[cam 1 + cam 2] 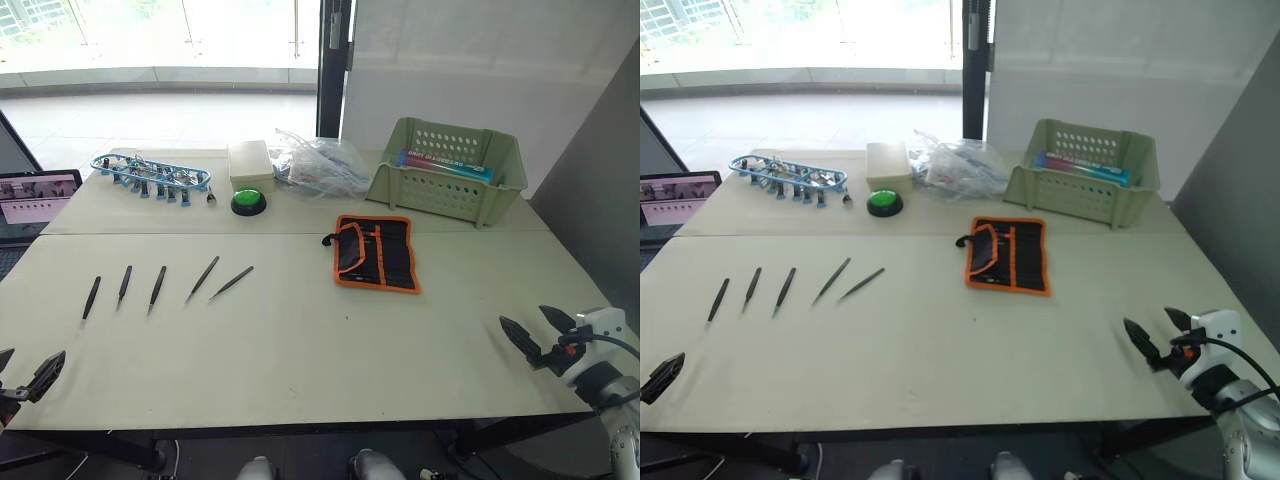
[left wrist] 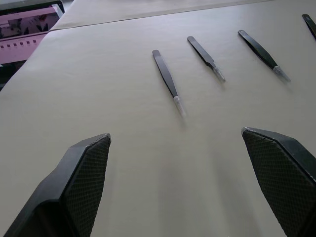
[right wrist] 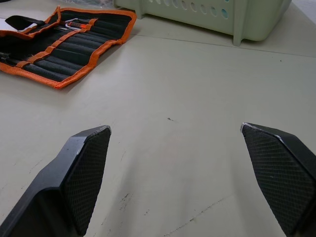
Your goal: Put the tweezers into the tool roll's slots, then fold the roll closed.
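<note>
Several dark, pointed tweezers [image 1: 157, 286] lie in a loose row on the left half of the table; the left wrist view has the nearest one [image 2: 167, 79] ahead of its fingers. The tool roll [image 1: 377, 252] lies open and flat at centre right, black with orange edging, its strap loop at its left side. My left gripper [image 1: 22, 378] hangs open at the table's near left corner, short of the tweezers. My right gripper [image 1: 540, 334] stands open near the front right edge, well short of the tool roll [image 3: 64, 45].
Along the back stand a blue rack of clips [image 1: 150, 172], a cream box [image 1: 250, 163], a green button [image 1: 248, 202], a crumpled plastic bag [image 1: 318, 163] and a green basket [image 1: 447, 169]. A laptop [image 1: 32, 200] sits off the left edge.
</note>
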